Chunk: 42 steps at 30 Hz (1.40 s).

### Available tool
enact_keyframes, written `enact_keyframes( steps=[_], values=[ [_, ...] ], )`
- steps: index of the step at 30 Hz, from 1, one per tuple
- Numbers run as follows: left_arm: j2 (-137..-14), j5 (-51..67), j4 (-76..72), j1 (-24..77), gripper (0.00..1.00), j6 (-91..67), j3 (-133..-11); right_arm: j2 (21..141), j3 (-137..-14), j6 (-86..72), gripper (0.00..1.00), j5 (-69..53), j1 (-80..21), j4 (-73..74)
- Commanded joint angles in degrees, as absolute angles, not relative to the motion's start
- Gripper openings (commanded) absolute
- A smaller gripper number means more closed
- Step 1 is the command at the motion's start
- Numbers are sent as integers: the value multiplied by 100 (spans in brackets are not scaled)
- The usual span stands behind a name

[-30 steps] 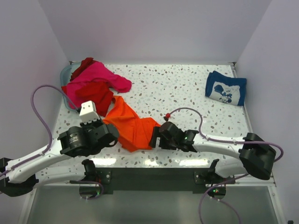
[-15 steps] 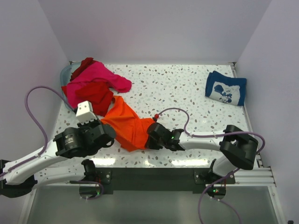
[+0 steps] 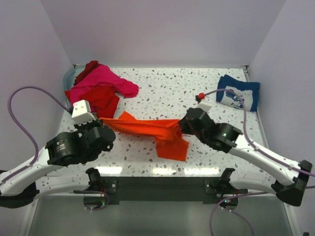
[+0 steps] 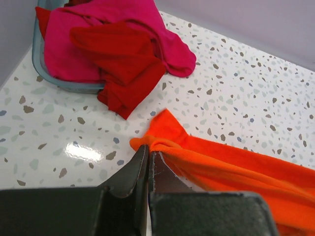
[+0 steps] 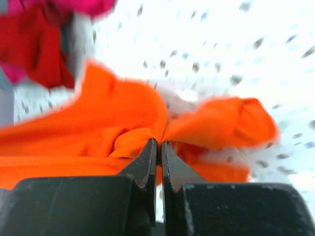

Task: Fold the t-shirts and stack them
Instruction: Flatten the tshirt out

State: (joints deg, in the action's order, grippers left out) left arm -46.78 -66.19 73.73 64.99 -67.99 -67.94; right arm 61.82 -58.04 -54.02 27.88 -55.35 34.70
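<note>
The orange t-shirt (image 3: pixel 147 129) hangs stretched between my two grippers over the front of the table. My left gripper (image 3: pixel 102 120) is shut on its left end (image 4: pixel 160 143). My right gripper (image 3: pixel 180 125) is shut on a bunched part of the orange cloth (image 5: pixel 142 137), and a flap droops to the table below it. The hot pink t-shirt (image 3: pixel 101 78) and a red t-shirt (image 3: pixel 101 98) lie heaped at the back left, spilling out of a bin. A folded navy blue t-shirt with white print (image 3: pixel 237 93) lies at the back right.
A pale blue-grey bin (image 4: pixel 59 82) holds the pink and red pile at the back left corner. White walls close the table on three sides. The right arm's purple cable (image 3: pixel 224 91) loops over the navy shirt.
My right gripper closed on the orange shirt and pulled right and up. The left gripper rose a little. The shirt went from a crumpled heap to a taut band.
</note>
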Motion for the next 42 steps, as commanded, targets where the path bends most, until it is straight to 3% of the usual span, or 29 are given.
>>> enact_keyframes(
  steps=[1, 6, 7, 8, 10, 11, 14, 16, 20, 28, 42],
  values=[
    [-4579, -7295, 7137, 6478, 0, -6407, -7040, 5643, -6792, -4685, 0, 4173, -5309, 4894],
    [-4430, -7286, 7067, 6478, 0, -6547, -6777, 5686, -7953, -4097, 0, 4772, -5309, 5432],
    [-4386, -7260, 7058, 6478, 0, -6574, -6698, 5800, -7998, -4026, 5, 4772, -5300, 5388],
    [-4377, -7199, 7032, 6478, 0, -6592, -6532, 5888, -8007, -3973, 22, 4746, -5309, 5283],
    [-4386, -7093, 6917, 6478, 0, -6601, -6364, 6212, -7972, -3981, 45, 4484, -5300, 5212],
    [-4412, -6962, 6821, 6478, 0, -6583, -6207, 6318, -7876, -4086, 63, 4326, -5309, 5160],
    [-4543, -6646, 6654, 6478, 0, -6548, -5847, 6609, -7386, -4463, 77, 3737, -5309, 4985],
    [-4684, -6470, 6294, 6478, 0, -6303, -5635, 6618, -6946, -4657, 81, 3325, -5300, 4756],
    [-4983, -6223, 6012, 6478, 0, -6223, -5203, 6487, -5428, -5324, 84, 2568, -5300, 4009],
    [-5160, -6196, 5731, 6478, 0, -5986, -5063, 6074, -3913, -6108, 84, 2057, -5642, 3657],
    [-4896, -6249, 5809, 6381, 0, -5897, -5036, 6916, -3261, -6513, 76, 1705, -5766, 2918]
  ],
)
